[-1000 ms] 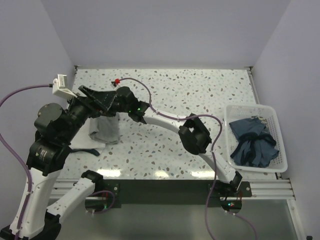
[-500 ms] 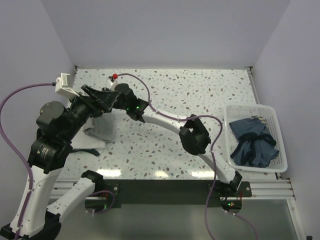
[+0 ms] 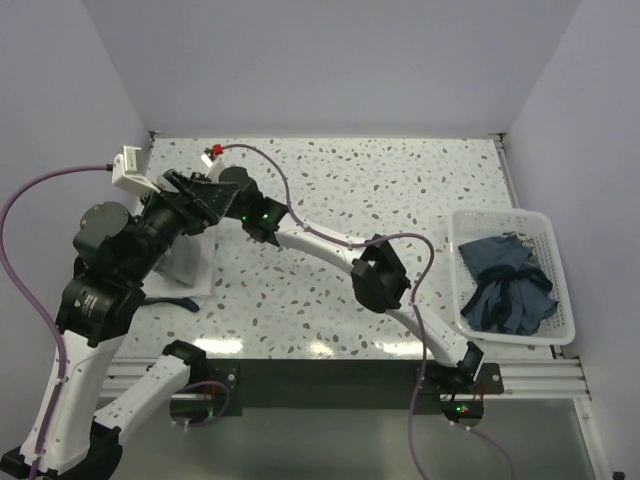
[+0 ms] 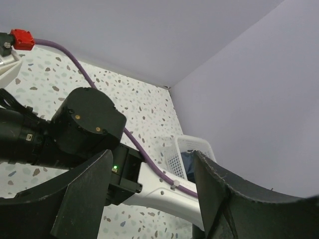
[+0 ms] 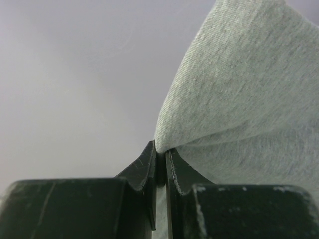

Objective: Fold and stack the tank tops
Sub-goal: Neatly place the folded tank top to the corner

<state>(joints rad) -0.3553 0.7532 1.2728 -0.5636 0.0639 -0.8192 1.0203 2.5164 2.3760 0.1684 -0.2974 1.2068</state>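
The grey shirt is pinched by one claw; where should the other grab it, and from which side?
Probably the taut edge of the light heather grey knit tank top, beside the pinch of the right gripper, where cloth narrows to a thin fold. The open left gripper could come edge-on from its own side.

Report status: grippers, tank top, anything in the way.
Right gripper shut on grey tank top, at an edge. Left gripper open, empty. Left arm hides most of the fabric from above; basket far right, apart.
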